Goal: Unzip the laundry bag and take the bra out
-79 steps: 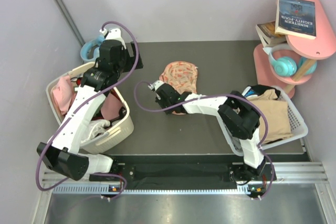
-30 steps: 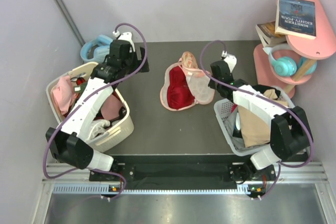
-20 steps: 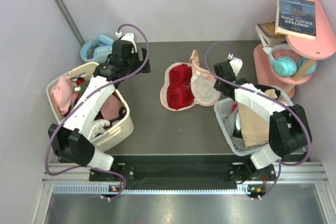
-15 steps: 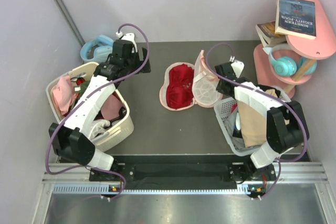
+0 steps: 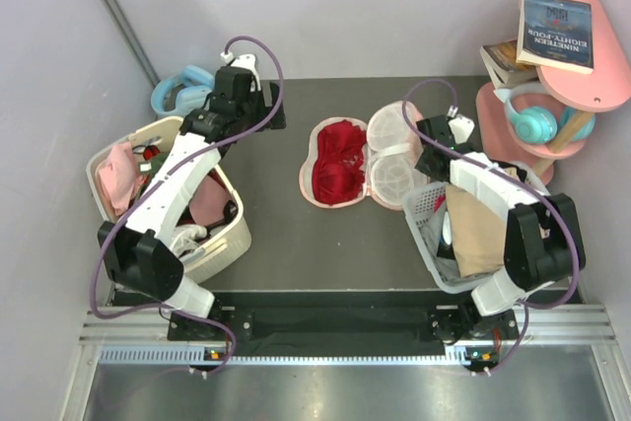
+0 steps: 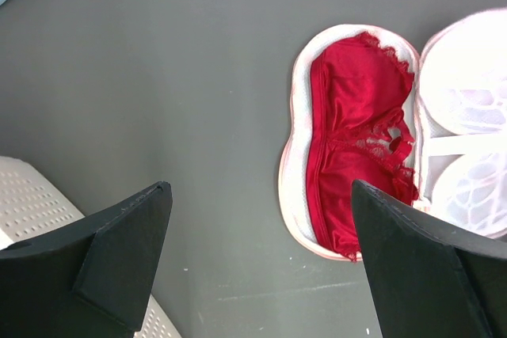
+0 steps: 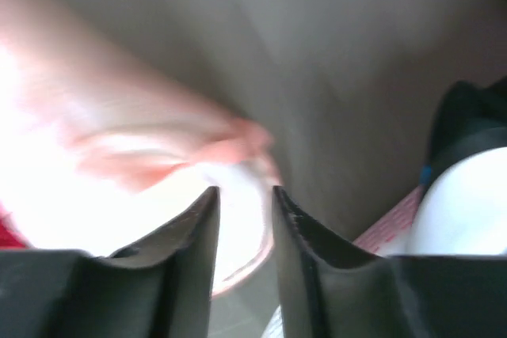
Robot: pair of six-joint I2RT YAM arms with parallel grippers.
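A: Where's the bra relative to the hands?

B: The bra [image 5: 338, 161] sits in the left half of the laundry bag [image 5: 396, 180]. The bag lies opened flat mid-bench [image 5: 276, 214], with its mesh half flopped to the right. The left hand [image 6: 260, 189] hangs over bare bench just left of the bag, touching nothing, fingers spread wide. In its wrist camera the bra shows off to the right, between the fingers.

A: Right hand?

B: The right hand [image 5: 426, 149] is at the bag's right rim, on the mesh half. That whole half lies between it and the bra. The fingers [image 7: 202, 227] are nearly together, with a narrow gap and pale bag rim with pink trim showing in it. The wrist view is blurred, so I can't tell if it's actually pinching the rim.

A: Arm poses?

B: The left arm [image 5: 173, 179] reaches out over the left basket [image 5: 232, 234], wrist turned toward the bag. The right arm [image 5: 488, 179] is folded over the right basket [image 5: 419, 214], forearm angled in toward the bag.
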